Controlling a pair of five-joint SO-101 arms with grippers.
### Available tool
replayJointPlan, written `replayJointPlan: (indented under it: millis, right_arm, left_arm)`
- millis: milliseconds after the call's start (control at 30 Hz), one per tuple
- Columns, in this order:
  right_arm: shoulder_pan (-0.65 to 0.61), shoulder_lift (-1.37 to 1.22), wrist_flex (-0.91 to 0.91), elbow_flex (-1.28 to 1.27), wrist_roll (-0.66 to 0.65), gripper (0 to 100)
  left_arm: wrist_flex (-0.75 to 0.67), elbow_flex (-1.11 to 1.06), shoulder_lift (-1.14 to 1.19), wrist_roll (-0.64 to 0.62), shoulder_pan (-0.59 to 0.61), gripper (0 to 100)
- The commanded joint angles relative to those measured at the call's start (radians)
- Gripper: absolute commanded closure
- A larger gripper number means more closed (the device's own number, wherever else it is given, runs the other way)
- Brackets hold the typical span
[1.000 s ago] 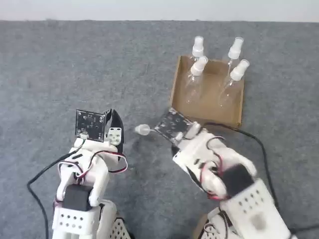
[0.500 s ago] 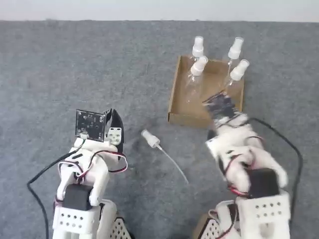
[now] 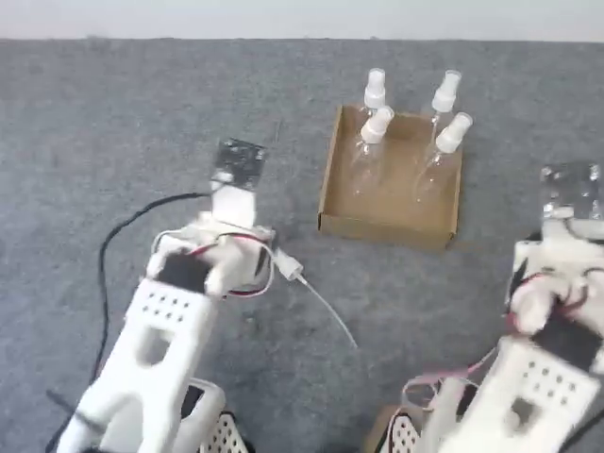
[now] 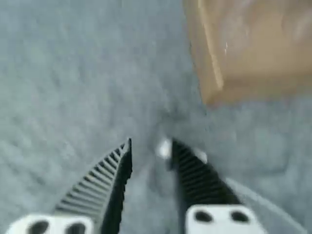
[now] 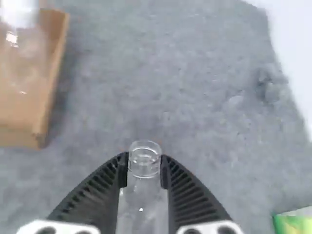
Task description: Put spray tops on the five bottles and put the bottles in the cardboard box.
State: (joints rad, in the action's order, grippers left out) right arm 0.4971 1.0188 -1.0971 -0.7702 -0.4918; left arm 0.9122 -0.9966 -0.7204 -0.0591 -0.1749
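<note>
Clear uncapped plastic bottle (image 5: 144, 200) clamped in the right pincer (image 5: 144, 159).
Left pincer (image 4: 151, 143), parted and empty, hangs just beside the white spray top (image 4: 164, 148).

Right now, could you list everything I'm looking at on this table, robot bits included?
mat: one, grey, covering the table.
box: one, brown cardboard, open on top, at the far side of the mat.
capped bottles: four, clear with white spray tops, standing in the box.
loose spray top: one, white with a thin tube, lying on the mat in front of the box.
uncapped bottle: one, clear, held by the right arm.
green thing: one, at the mat's edge; cannot tell what it is.
left arm: white, black jaws open, tips beside the loose spray top.
right arm: white, black jaws shut on the uncapped bottle's neck.
</note>
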Motion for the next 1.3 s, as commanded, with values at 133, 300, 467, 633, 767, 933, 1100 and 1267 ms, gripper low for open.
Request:
replayJointPlan:
  millis: [133,300,467,633,767,933,1100,1267]
  right_arm:
    - [0.07,-0.242,0.17,0.017,-0.012,99.3]
    - [0.07,-0.272,0.197,0.017,-0.012,99.3]
    - [0.07,-0.283,0.219,0.012,-0.006,99.3]
    - [0.067,-0.283,0.217,0.011,-0.011,99.3]
    - [0.065,-0.283,0.216,0.011,-0.012,99.3]
    - [0.07,-0.283,0.214,0.011,-0.012,99.3]
    - [0.07,-0.282,0.216,0.009,-0.009,99.3]
    - [0.07,-0.282,0.214,0.009,-0.012,99.3]
  left_arm:
    - [-0.026,0.127,0.282,-0.097,-0.034,78]
    - [-0.032,0.186,0.427,-0.212,-0.041,78]
    - [-0.026,0.242,0.58,-0.244,-0.041,78]
    - [-0.025,0.252,0.674,-0.242,-0.043,78]
    - [-0.023,0.252,0.675,-0.23,-0.043,82]
    - [0.003,0.252,0.637,-0.114,-0.057,91]
    - [0.003,0.248,0.628,0.018,-0.055,94]
    - [0.003,0.254,0.601,0.126,-0.057,96]
